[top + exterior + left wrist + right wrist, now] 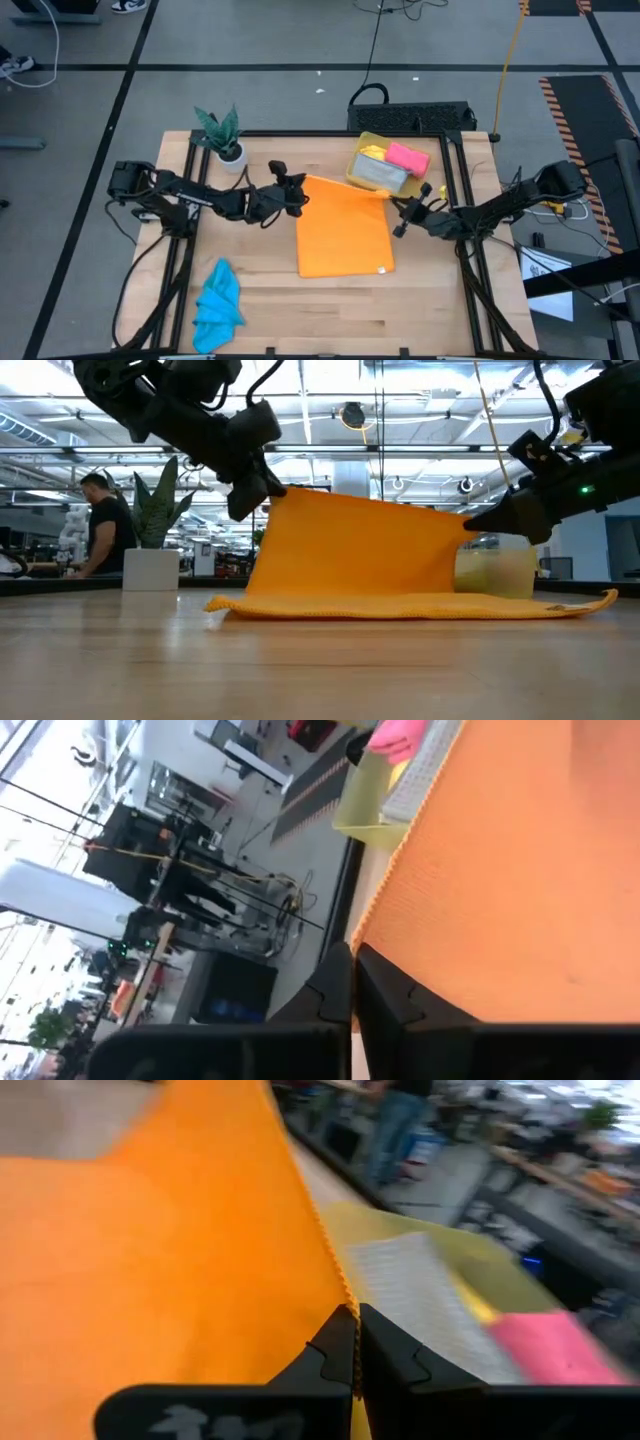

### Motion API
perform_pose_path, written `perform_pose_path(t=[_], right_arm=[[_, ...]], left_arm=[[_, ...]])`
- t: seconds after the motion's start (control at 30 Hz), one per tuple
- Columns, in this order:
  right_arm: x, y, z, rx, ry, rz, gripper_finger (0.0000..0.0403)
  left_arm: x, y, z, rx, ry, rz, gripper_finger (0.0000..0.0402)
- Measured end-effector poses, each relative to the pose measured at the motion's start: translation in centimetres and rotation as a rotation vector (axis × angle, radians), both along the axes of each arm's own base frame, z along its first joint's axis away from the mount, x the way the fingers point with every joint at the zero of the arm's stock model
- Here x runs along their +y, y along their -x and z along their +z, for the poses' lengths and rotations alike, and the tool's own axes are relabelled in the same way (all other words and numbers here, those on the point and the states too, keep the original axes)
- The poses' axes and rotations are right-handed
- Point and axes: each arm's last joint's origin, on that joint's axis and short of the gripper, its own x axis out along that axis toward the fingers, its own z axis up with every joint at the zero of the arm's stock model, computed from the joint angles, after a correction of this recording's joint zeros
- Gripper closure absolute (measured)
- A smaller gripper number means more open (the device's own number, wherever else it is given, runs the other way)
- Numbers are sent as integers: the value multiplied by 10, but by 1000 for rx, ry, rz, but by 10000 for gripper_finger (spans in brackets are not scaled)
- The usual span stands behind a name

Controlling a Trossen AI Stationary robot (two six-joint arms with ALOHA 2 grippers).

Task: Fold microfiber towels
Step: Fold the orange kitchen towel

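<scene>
Your left gripper [300,192] is pinched tight on the far left corner of the orange towel [345,235], and your right gripper [398,212] is clamped on its far right corner. In both wrist views the dark fingers meet with only the cloth's edge between them. You hold that far edge up off the wooden table [420,310], so the towel rises as a taut sheet in the low view while its near part lies flat near the table's middle. Its weave is fine and nubby, with a stitched hem.

Beside your right gripper, toward the far right corner, the translucent yellow bin [360,150] holds the grey towel [382,174], the pink towel [407,158] and a sliver of the yellow towel [372,151], mostly buried. The blue towel [217,305] lies crumpled by the near left corner. A potted plant [223,135] stands at the far left.
</scene>
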Motion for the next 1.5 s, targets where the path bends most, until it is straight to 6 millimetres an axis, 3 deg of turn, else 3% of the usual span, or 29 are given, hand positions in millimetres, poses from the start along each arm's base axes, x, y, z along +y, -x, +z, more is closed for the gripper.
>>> perform_pose_path(t=[0.23, 0.43, 0.6, 0.73, 0.93, 1.13, 1.5], right_arm=[[3, -2, -2, 3, -78, 117, 403], [5, -2, -5, 33, -116, 181, 403], [7, -1, -9, 72, -164, 268, 403], [14, -5, -11, 141, -305, 410, 403], [33, -17, 4, 320, -424, 453, 403], [57, -17, 15, 340, -475, 528, 403], [80, -4, 12, 376, -546, 595, 403]], left_arm=[[1, 6, -13, 25, 149, 37, 389], [-11, 12, -26, 28, 380, 23, 393], [-35, 13, -28, 28, 455, -54, 397], [-60, 15, -28, 20, 494, -120, 392], [-95, 21, -28, -8, 604, -202, 397], [-123, 26, -27, -58, 684, -268, 397], [-149, 17, -67, -21, 744, -337, 397]])
